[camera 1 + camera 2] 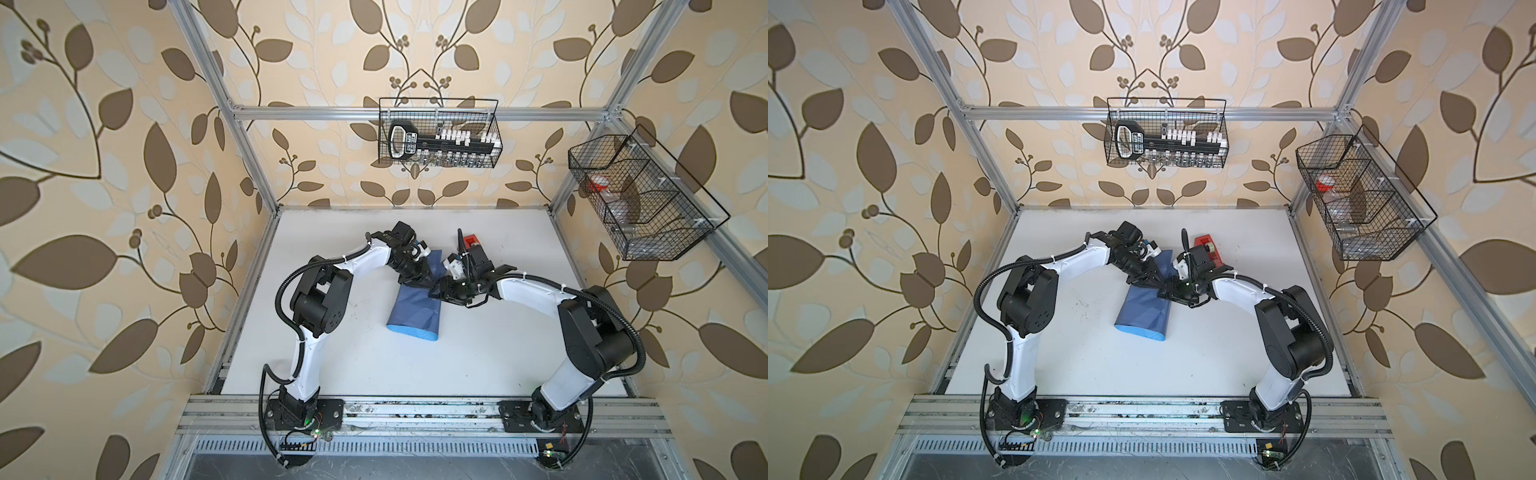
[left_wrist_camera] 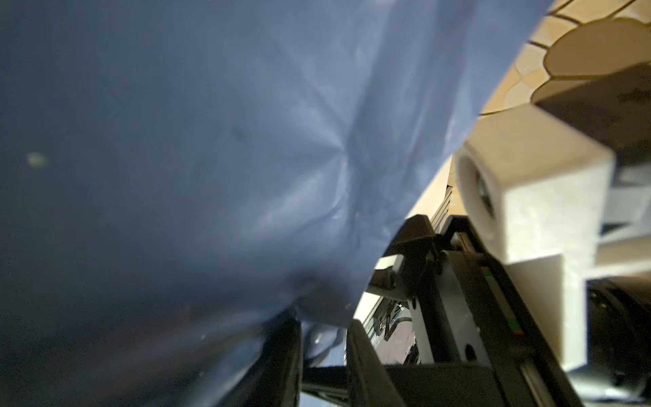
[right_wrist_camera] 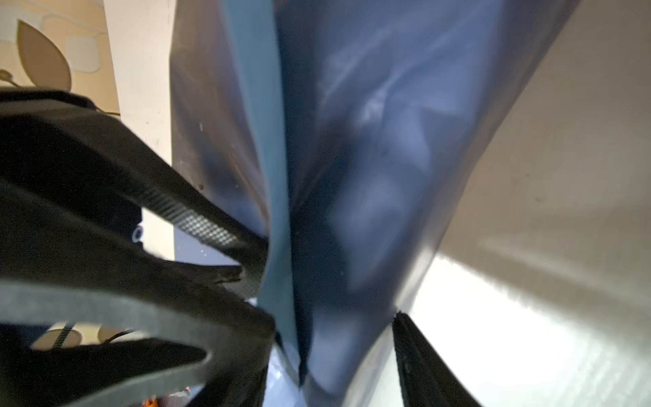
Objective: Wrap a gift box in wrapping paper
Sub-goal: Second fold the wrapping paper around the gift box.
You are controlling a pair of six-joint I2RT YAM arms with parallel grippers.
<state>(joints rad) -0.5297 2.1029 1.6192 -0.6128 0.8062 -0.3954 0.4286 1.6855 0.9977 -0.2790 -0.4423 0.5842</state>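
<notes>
The wrapping paper [image 1: 411, 311] lies folded over on the white table [image 1: 498, 345], dark slate-blue face up, with a light sky-blue edge at its near end. Both top views show its far part raised between the two arms [image 1: 1163, 266]. The gift box is hidden. My left gripper [image 1: 417, 281] pinches a fold of the paper [image 2: 246, 141]; its jaws [image 2: 324, 338] stand narrowly apart with paper bunched between them. My right gripper [image 1: 437, 291] is open, its fingers [image 3: 333, 322] on either side of the upright paper fold [image 3: 370, 176]. One fingertip [image 3: 400, 317] touches the paper's edge.
A red tape dispenser [image 1: 471, 241] stands just behind the right wrist. A wire basket [image 1: 440, 133] with a black tool hangs on the back rail and another wire basket [image 1: 640, 199] hangs on the right frame. Aluminium posts ring the table.
</notes>
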